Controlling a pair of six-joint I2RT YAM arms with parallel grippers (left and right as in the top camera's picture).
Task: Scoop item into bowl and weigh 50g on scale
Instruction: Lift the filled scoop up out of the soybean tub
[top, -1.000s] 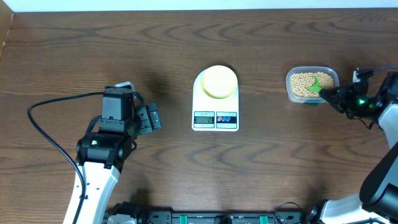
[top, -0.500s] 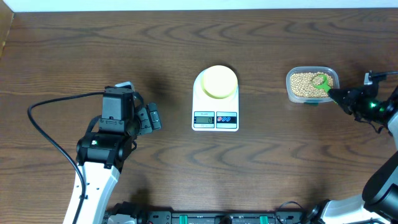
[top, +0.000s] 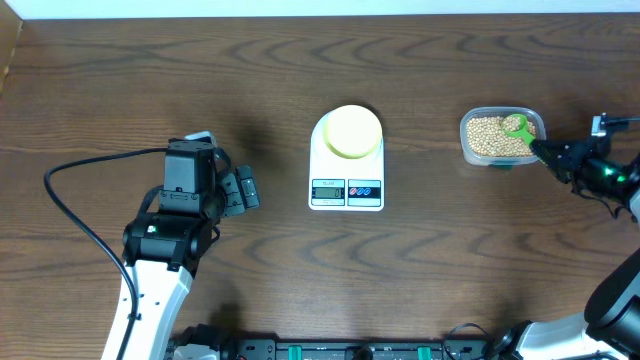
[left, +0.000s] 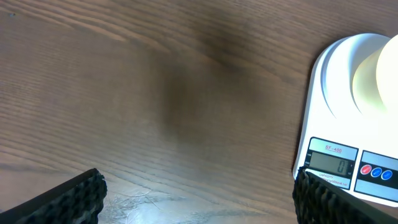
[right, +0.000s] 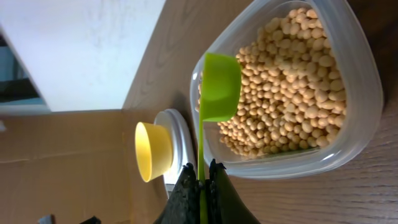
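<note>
Over the tub (right: 280, 167), my right end effector (right: 200, 180) clamps the scoop (right: 219, 87) handle; a twist would scatter beans (right: 292, 93).

Yellow bowl (top: 352, 131) sits on white scale (top: 346, 195), mid surface (top: 450, 260). Far right, right end effector (top: 546, 151) grips green scoop (top: 517, 127) by handle, cup over beans (top: 485, 136) in clear tub (top: 464, 140); touching or not, can't tell. Left end effector (top: 241, 190) sits well left of scale.

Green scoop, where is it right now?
The green scoop is at the overhead view's far right, cup over the beans in the clear tub, handle pinched by the right claw.
</note>
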